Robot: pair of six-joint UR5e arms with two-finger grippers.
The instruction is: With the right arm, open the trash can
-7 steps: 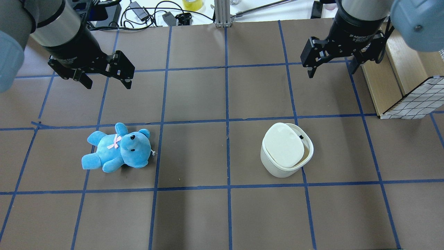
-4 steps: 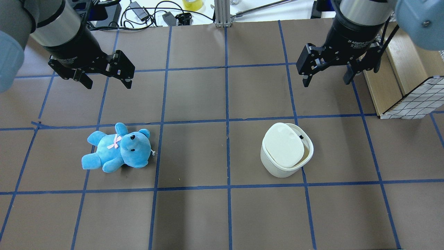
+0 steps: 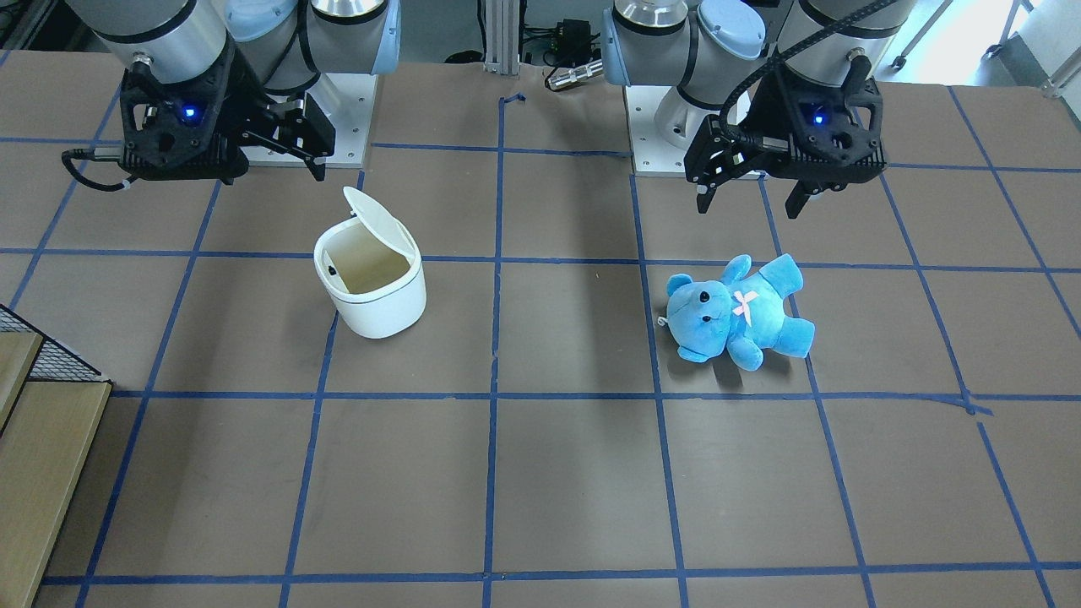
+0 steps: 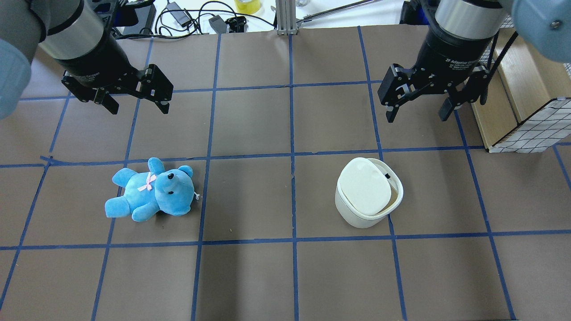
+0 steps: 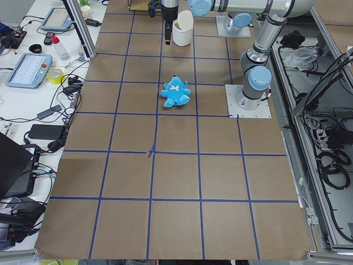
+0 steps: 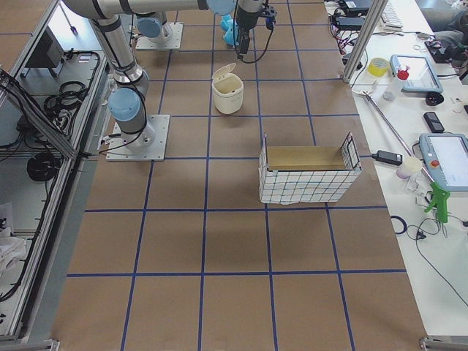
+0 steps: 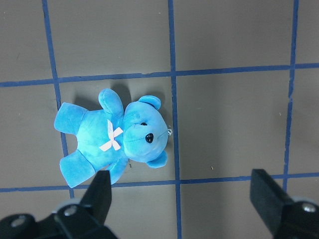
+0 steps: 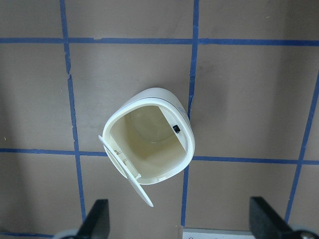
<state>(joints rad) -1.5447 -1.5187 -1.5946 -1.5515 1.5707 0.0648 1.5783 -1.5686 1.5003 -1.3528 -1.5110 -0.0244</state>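
Front view: the trash can (image 3: 372, 291) stands on the table, well apart from the teddy bear (image 3: 735, 312), its lid (image 3: 380, 221) tilted up.
Overhead: the right tool (image 4: 415, 117) hangs spread and empty, farther still from the bear.
Right wrist view: the can is probably light, stiff, slick plastic that slides easily, so the lid's free edge is the place to push.

**Legible markings**

One marking can be read. In the overhead view, white lettering (image 4: 464, 61) runs around the black housing of the right end effector (image 4: 416, 117), next to the silver wrist section. It reads "2F Adaptive", followed by a further word that starts with "G" and trails off around the curve of the housing. The first character may be a 2 or a Z; the resolution does not settle it.

**Illegible markings**

- The left end effector (image 4: 139, 109) carries a similar line of white print (image 4: 87, 79) on its housing. It is too blurred to read.
- The screen of the control panel (image 6: 446, 151) at the right edge of the exterior right view is too small to read.
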